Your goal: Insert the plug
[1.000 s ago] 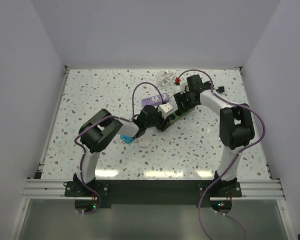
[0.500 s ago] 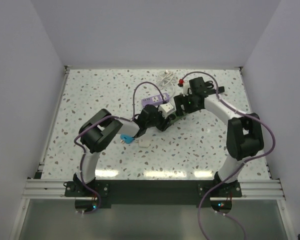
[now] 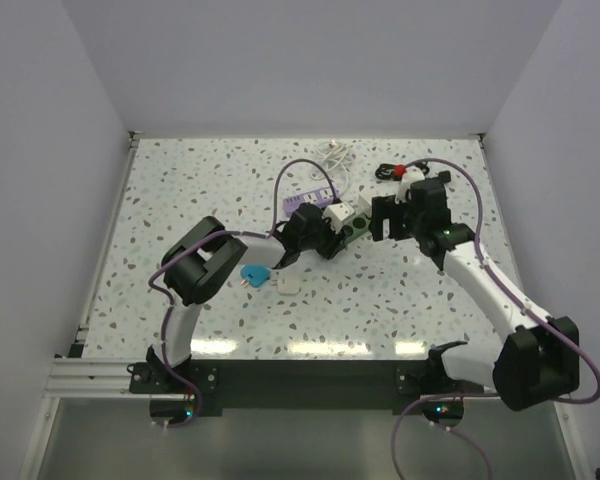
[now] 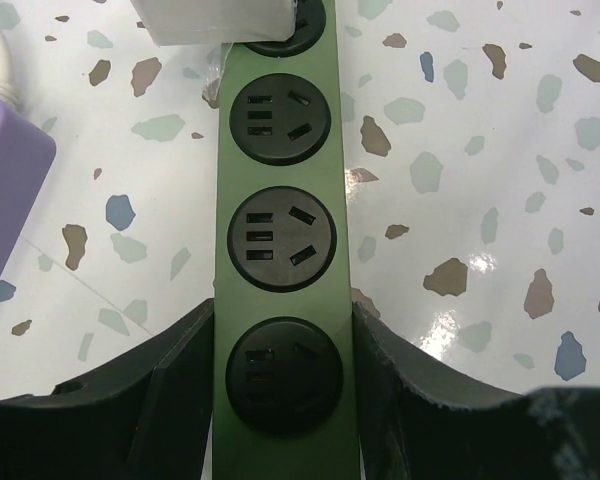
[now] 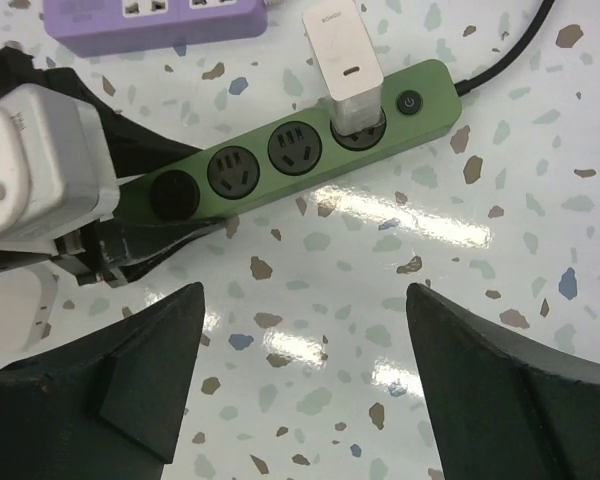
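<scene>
The speckled table (image 3: 180, 190) carries a green power strip (image 4: 280, 230), which lies between the fingers of the left gripper (image 4: 283, 355) and ahead of the right gripper (image 5: 300, 310). A purple power strip (image 5: 150, 18) lies beyond it. A blue adapter (image 3: 252, 273) and a white adapter (image 3: 287, 284) lie behind the left gripper.

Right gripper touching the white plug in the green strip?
Apart. Right wrist view: right gripper open, a stretch of bare table between it and the white plug seated in the green power strip.

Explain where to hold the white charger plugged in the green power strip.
I would take the white charger by its upper body, jaws on the two broad flat faces, coming from above. It stands upright from the green power strip, so only that part is free.
</scene>
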You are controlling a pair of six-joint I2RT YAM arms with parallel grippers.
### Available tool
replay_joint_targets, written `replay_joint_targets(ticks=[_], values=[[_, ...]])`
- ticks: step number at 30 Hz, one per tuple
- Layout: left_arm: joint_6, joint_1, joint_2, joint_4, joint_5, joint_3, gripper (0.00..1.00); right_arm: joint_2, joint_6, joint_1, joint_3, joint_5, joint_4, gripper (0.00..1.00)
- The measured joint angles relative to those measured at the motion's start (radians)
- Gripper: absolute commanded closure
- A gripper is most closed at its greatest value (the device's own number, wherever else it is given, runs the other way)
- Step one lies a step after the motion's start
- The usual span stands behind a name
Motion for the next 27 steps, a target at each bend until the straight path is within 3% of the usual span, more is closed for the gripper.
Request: replay_joint_targets(ticks=[3,4,6,7,13,19,27], values=[[0.005,0.0,0.0,0.001,-0.004,-0.001,0.82,-0.104,0.026,0.0,-0.071,-0.002,0.038,0.15],[0.005,0.0,-0.001,0.01,-0.006,-0.007,0.65,-0.138,0.035,0.0,-0.09,-0.005,0.05,0.15],[0.005,0.0,-0.005,0.034,-0.009,-0.022,0.48,-0.194,0.049,0.0,-0.119,-0.016,0.076,0.15],[0.005,0.0,-0.008,0.045,-0.013,-0.032,0.27,-0.215,0.055,0.0,-0.127,-0.024,0.087,0.15],[0.009,0.021,-0.087,0.051,-0.096,-0.134,0.0,-0.268,0.079,0.006,-0.156,-0.053,0.134,0.15],[0.009,0.027,-0.245,0.052,-0.119,-0.271,0.0,-0.3,0.089,0.057,-0.171,-0.054,0.145,0.16],[-0.067,0.028,-0.62,0.065,-0.175,-0.503,0.0,-0.229,0.058,0.254,-0.243,-0.123,0.303,0.16]])
